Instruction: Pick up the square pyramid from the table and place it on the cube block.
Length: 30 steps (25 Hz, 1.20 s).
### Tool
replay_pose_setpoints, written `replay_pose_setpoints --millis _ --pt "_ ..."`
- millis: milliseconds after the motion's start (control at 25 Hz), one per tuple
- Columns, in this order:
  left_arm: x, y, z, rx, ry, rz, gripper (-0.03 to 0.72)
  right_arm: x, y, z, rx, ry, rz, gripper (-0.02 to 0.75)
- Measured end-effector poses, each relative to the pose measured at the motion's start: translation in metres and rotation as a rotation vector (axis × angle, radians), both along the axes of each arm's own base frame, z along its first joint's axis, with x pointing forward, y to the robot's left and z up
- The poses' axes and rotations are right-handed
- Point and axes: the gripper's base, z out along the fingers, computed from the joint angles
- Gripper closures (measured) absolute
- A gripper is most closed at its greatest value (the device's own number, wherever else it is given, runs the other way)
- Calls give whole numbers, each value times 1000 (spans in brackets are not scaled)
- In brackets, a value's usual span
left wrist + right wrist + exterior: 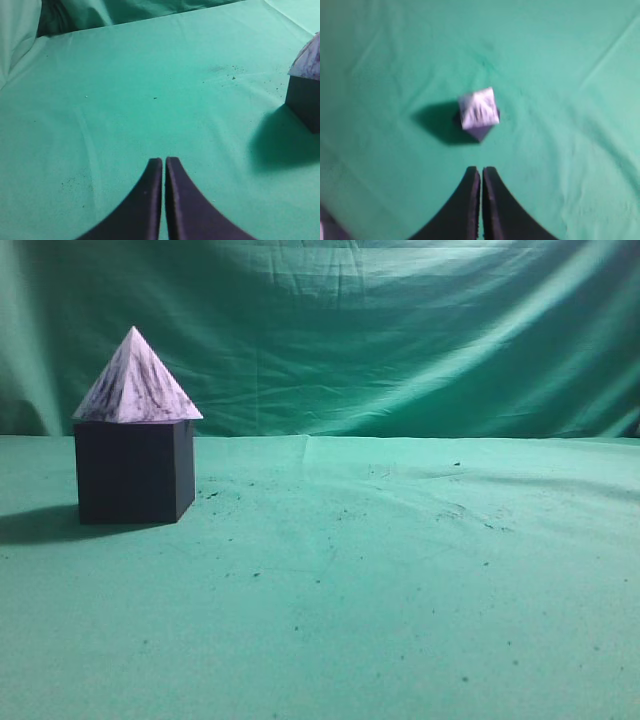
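- Green table cloth (pixel 400 620) fills the near ground, wrinkled and speckled.
- On its left stands the cube (pixel 133 472), with the pyramid (pixel 136 382) resting squarely on top.
- Left claw (pixel 163 162) and right claw (pixel 481 172) both have their fingers together, holding nothing, apart from the stack.
- Risk, as I judge it: a claw brushing the stack, or a tug on the cloth, could tip the pyramid off.
- No containers are visible.

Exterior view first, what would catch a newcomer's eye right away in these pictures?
The marbled white square pyramid sitting on the dark cube block, at the left of the green table. In the wrist views, the left gripper and right gripper are both shut and empty, away from the stack.
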Motion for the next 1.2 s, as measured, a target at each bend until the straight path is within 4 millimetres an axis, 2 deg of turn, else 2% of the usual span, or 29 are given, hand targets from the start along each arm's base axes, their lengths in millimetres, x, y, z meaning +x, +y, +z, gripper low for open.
replay_pose_setpoints --millis 160,440,640,840,1000,1120,1200 --pt "0 0 0 0 0 0 688 -21 -26 -21 21 7 8 738" --pt "0 0 0 0 0 0 688 -60 -75 -39 152 -96 39 738" --pt "0 0 0 0 0 0 688 -94 -120 -39 265 -175 46 738" --pt "0 0 0 0 0 0 688 -129 -161 -36 336 -143 39 738" --pt "0 0 0 0 0 0 688 -142 -184 -37 304 -163 30 738" --pt "0 0 0 0 0 0 688 -140 -194 -40 258 -241 3 738" --pt "0 0 0 0 0 0 688 -138 -199 -49 239 -296 -17 738"
